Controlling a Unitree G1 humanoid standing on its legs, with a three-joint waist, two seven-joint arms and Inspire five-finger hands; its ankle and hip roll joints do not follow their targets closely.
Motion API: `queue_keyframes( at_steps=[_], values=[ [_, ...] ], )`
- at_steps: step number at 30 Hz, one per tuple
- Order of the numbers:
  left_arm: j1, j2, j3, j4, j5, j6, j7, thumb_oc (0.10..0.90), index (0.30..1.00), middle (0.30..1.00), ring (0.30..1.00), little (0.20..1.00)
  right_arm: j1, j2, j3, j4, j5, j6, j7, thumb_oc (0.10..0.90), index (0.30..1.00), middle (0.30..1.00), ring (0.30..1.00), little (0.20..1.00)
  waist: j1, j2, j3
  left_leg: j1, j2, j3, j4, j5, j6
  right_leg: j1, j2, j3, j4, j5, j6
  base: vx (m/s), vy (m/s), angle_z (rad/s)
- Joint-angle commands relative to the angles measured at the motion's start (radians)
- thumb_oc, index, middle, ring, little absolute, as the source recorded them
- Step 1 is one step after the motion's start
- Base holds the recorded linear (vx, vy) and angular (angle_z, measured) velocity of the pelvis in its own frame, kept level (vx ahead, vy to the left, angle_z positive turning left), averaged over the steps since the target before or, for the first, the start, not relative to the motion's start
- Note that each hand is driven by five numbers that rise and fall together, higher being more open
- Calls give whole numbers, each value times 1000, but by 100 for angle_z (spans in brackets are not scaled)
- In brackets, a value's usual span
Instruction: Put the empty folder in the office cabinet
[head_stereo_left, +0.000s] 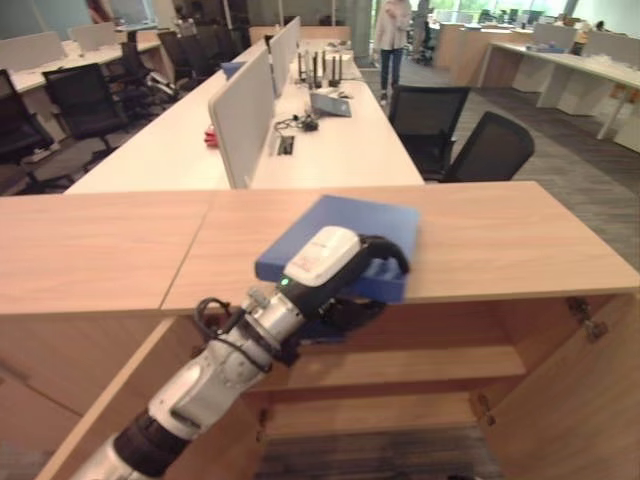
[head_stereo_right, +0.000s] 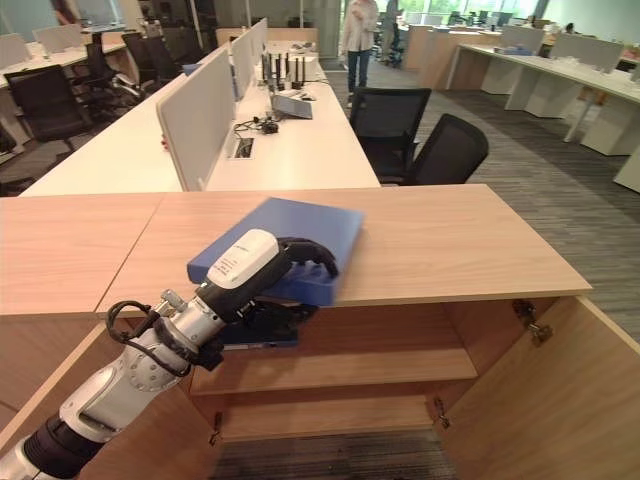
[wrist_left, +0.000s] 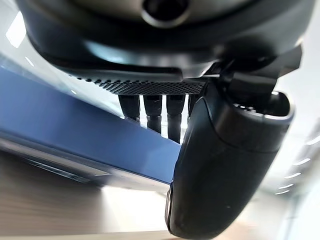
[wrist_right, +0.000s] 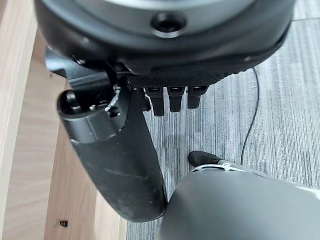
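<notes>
Two black office chairs stand at about one o'clock beyond the wooden tabletop that tops the cabinet, and a long white desk with grey divider screens runs off toward twelve o'clock, where a person stands far back. The cabinet's door hangs open at five o'clock, showing a shelf with another blue folder on it. The blue folder is flat and closed, lying on the tabletop with its near edge over the front lip. The left hand clasps that edge, fingers curled over the top. The right hand hangs over grey carpet, fingers straight and holding nothing.
</notes>
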Motion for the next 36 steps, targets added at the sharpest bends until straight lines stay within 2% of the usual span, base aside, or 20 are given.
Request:
queue_keyframes(
  at_steps=[1,2,3,14,15,16,17,27,36],
  values=[
    [-6,-15,37,-49,-202,-17,-31,595,592,592,592,592,-47,17,57,34,-6,-10,17,800,900,900,900,900,-8,-70,-8,-6,-55,1,197,-249,41,-28,16,-25,9,0,13,-9,-2,-3],
    [-6,-23,40,-51,-230,-22,-23,648,672,672,672,672,-29,21,74,18,-20,-16,26,800,900,900,900,900,-11,-70,-3,-6,-55,1,196,-248,40,-30,17,-23,10,0,13,-15,-3,-8],
    [-2,-28,46,-39,-238,-8,-22,800,900,900,900,900,-13,23,75,15,-15,-25,30,800,900,900,900,900,-14,-70,-3,-5,-55,2,195,-247,41,-30,17,-23,10,1,13,-15,-3,-5],
    [19,-11,94,-56,-323,13,-53,800,900,900,900,900,-6,38,67,23,-18,-15,55,800,900,900,900,900,-12,-67,-3,1,-53,3,184,-246,41,-27,19,-19,8,-3,13,-1,0,0],
    [21,-11,95,-54,-324,13,-51,720,780,780,780,780,-6,39,68,23,-18,-16,55,800,900,900,900,900,-11,-67,-3,2,-53,3,183,-246,41,-26,20,-20,8,-4,13,9,-8,5],
    [22,-11,96,-53,-321,14,-49,493,439,439,439,439,-6,40,67,22,-18,-15,56,800,900,900,900,900,-12,-68,-4,3,-52,3,183,-246,40,-26,20,-19,8,-4,13,0,0,0],
    [25,-12,100,-51,-314,14,-45,400,300,300,300,300,-6,41,68,21,-16,-16,57,800,900,900,900,900,-11,-68,-3,4,-52,2,182,-245,41,-26,20,-19,8,-4,13,0,0,0],
    [27,-25,119,-21,-196,3,8,400,300,300,300,300,-13,33,68,0,-3,-24,46,800,900,900,900,900,-3,-74,-3,4,-53,-1,180,-244,40,-24,20,-22,7,-7,12,0,0,0],
    [-20,-19,93,-20,-128,-6,19,400,300,300,300,300,-25,24,69,-18,14,-36,35,800,900,900,900,900,-1,-76,-1,-2,-54,-5,185,-243,40,-24,21,-22,8,-7,12,0,0,0]
  ],
)
